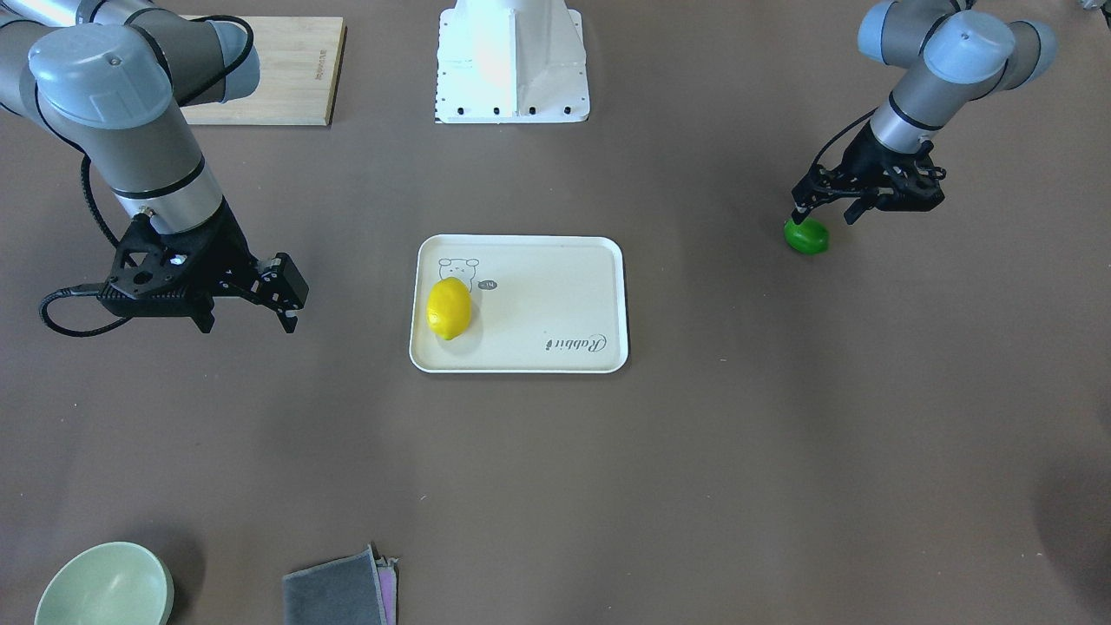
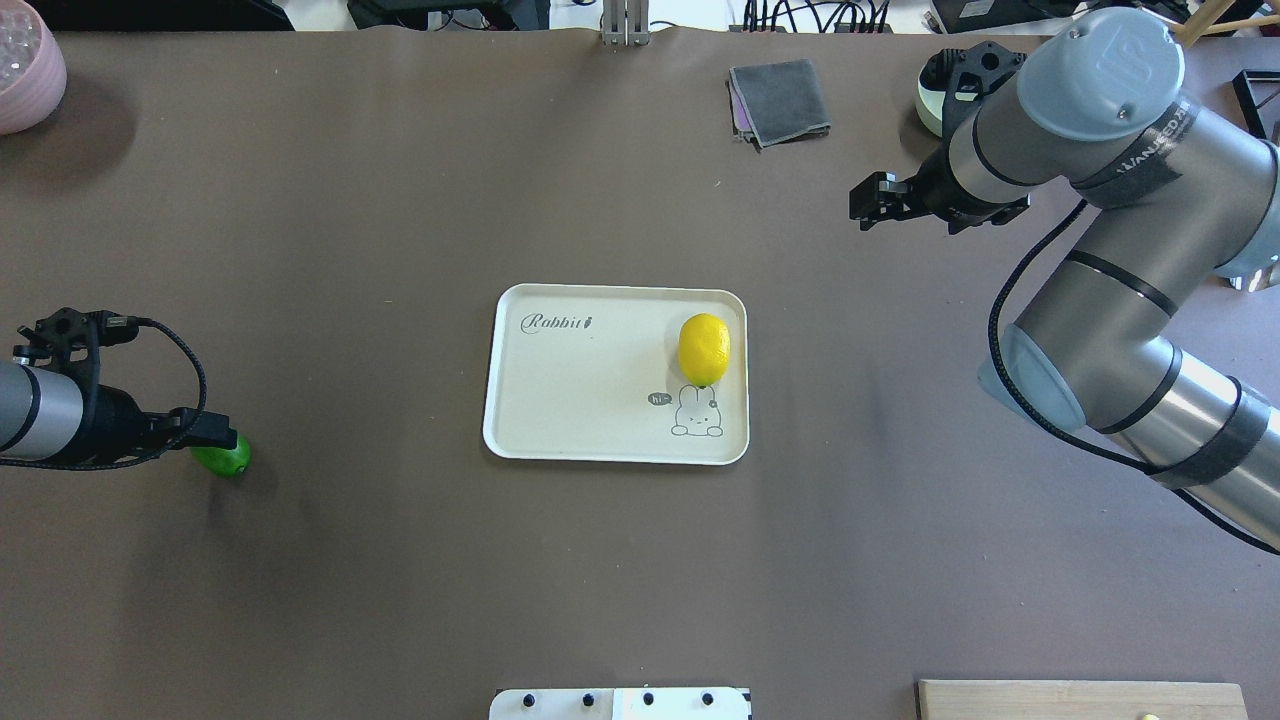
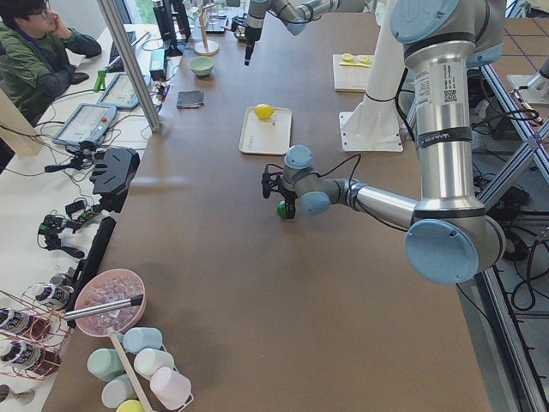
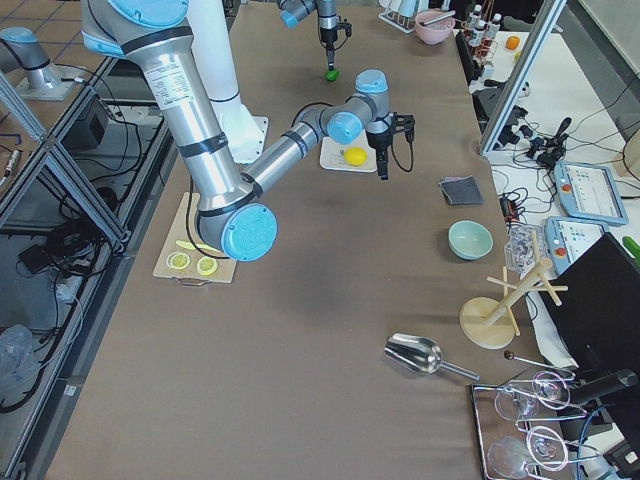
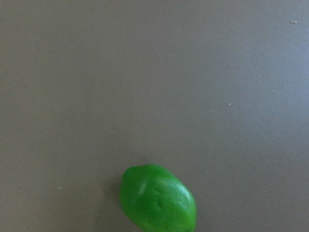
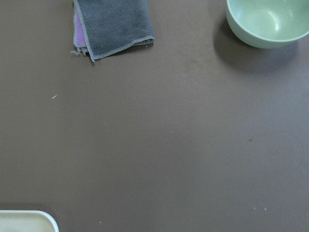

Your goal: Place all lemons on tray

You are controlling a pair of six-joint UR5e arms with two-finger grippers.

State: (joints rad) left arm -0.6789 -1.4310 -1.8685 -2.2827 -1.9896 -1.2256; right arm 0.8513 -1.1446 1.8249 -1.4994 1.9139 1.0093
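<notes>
A bright yellow lemon (image 1: pixel 449 308) (image 2: pixel 704 349) lies on the cream tray (image 1: pixel 538 304) (image 2: pixel 590 390), beside the rabbit drawing. The green lemon (image 1: pixel 806 236) (image 2: pixel 228 458) (image 5: pixel 158 199) rests on the brown table far from the tray, on the robot's left. My left gripper (image 1: pixel 825 213) (image 2: pixel 212 436) hovers open just above it, one finger over its end, and grips nothing. My right gripper (image 1: pixel 249 321) (image 2: pixel 868 201) hangs open and empty above bare table, off the tray's other side. The tray's corner (image 6: pixel 29 221) shows in the right wrist view.
A bamboo cutting board (image 1: pixel 278 74) (image 2: pixel 1080 700) lies by the robot's base (image 1: pixel 512 65). A pale green bowl (image 1: pixel 104 586) (image 6: pixel 268 21) and a folded grey cloth (image 1: pixel 338 590) (image 2: pixel 780 100) sit at the far edge. A pink bowl (image 2: pixel 25 75) stands at the far left corner.
</notes>
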